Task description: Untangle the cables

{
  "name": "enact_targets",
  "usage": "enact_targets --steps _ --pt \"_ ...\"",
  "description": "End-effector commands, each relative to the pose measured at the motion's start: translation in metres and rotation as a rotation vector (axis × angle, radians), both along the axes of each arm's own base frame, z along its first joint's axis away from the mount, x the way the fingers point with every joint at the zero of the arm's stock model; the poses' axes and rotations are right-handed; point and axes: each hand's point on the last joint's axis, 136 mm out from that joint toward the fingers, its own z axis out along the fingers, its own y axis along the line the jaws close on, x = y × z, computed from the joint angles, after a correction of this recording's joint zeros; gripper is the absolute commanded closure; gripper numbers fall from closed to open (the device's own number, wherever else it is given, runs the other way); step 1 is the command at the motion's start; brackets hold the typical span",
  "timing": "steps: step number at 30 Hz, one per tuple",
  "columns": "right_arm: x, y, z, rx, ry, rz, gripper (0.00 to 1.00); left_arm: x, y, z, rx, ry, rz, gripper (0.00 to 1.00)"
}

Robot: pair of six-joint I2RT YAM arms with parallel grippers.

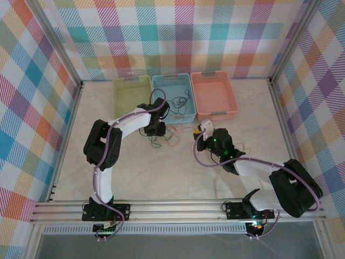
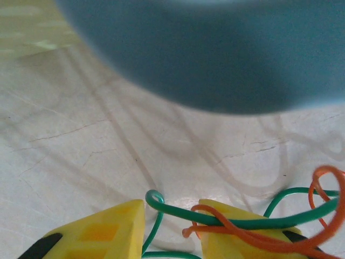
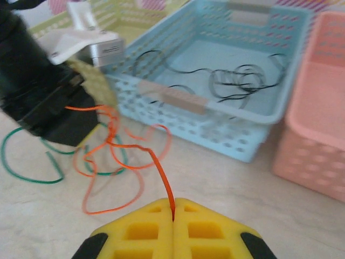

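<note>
Cables (image 3: 113, 127): light, springy; grip near ends.
Right gripper (image 3: 173, 216): clamped on orange wire (image 3: 162, 178).
Left gripper (image 2: 171, 216): apart, straddling green wire (image 2: 242, 222).

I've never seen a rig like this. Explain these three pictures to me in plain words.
This is a robot with two arms bolted to the near edge of a table. The overhead picture comes from a fixed camera above and behind the arms. The other two come from a camera on each wrist, looking past that arm's own yellow hand. At the back stand three baskets: a green basket, a blue basket with thin black cables in it, and a pink basket. In front of the blue one, an orange cable and a green cable lie tangled on the table. The right hand is shut on the orange cable. The left hand is open, with the green cable running across between its fingers.
</note>
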Motion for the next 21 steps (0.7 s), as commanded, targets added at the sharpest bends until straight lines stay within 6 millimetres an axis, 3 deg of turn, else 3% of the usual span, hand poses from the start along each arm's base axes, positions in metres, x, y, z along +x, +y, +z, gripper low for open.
enact_targets --steps 1,6,11,13,21 --pt "0.016 -0.041 0.022 0.045 -0.085 -0.228 1.00 -0.002 0.015 -0.002 0.038 0.008 0.032 0.68" --pt "0.023 -0.097 0.018 0.091 -0.068 -0.506 1.00 -0.002 0.017 0.000 0.044 0.001 0.034 0.69" --pt "0.016 -0.149 0.011 0.209 -0.015 -0.708 1.00 -0.003 0.020 0.003 0.039 -0.007 0.039 0.69" --pt "0.016 -0.151 0.010 0.235 -0.004 -0.707 1.00 -0.003 0.020 0.005 0.031 -0.016 0.039 0.69" --pt "0.023 -0.124 0.009 0.213 0.040 -0.570 1.00 -0.011 0.011 0.020 -0.066 -0.061 0.033 0.71"
